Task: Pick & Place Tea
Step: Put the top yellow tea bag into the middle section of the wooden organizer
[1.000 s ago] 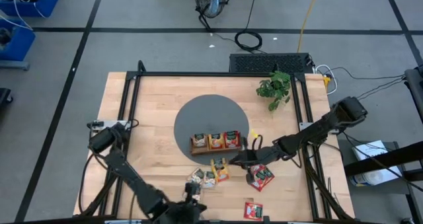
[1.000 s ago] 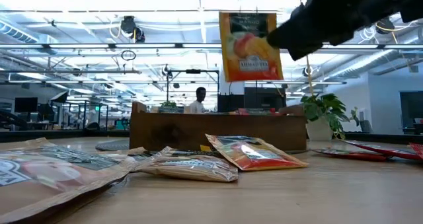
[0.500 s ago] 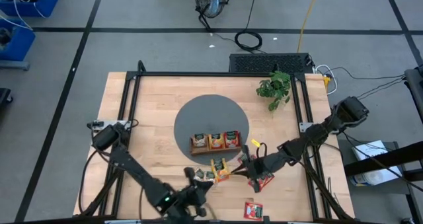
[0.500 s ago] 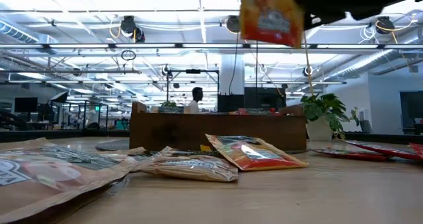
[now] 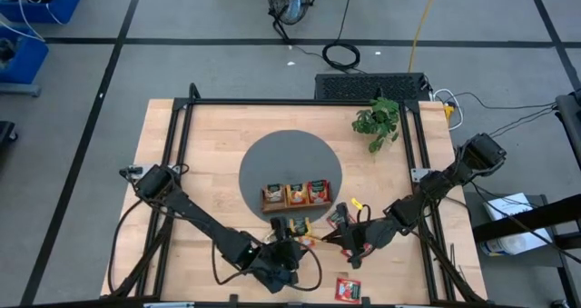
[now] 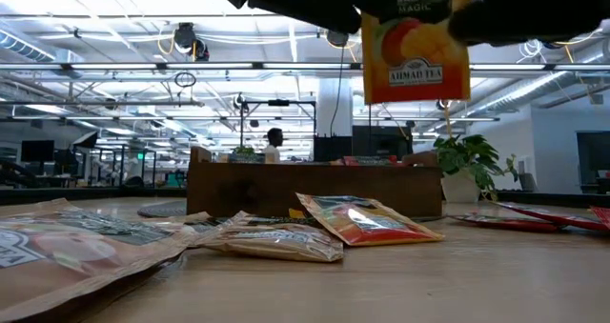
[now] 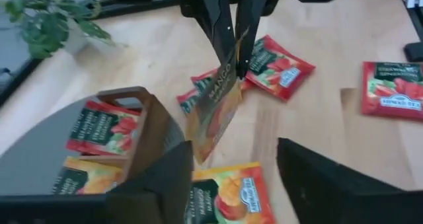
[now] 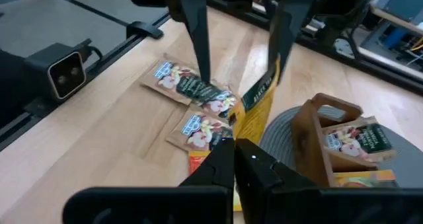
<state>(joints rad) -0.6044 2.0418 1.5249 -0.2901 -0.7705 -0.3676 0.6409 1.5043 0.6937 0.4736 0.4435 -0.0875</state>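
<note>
While my right gripper [image 5: 320,238] pinches the orange-yellow mango tea packet [image 6: 416,45] in mid-air, jaws clamped on it, my left gripper [image 5: 292,233] faces it with jaws wide. I judge the job part-done: packets fill the brown wooden three-compartment tray [image 5: 296,204]; several lie on the worktop [image 5: 209,144].

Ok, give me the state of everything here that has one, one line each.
Right gripper: shut on the mango packet, above the table.
Mango packet: hanging upright in the air.
Left gripper: open, fingers either side of the packet.
Tray: on the grey mat, packets standing in all three compartments.
Loose packets: lying flat on the table.
</note>
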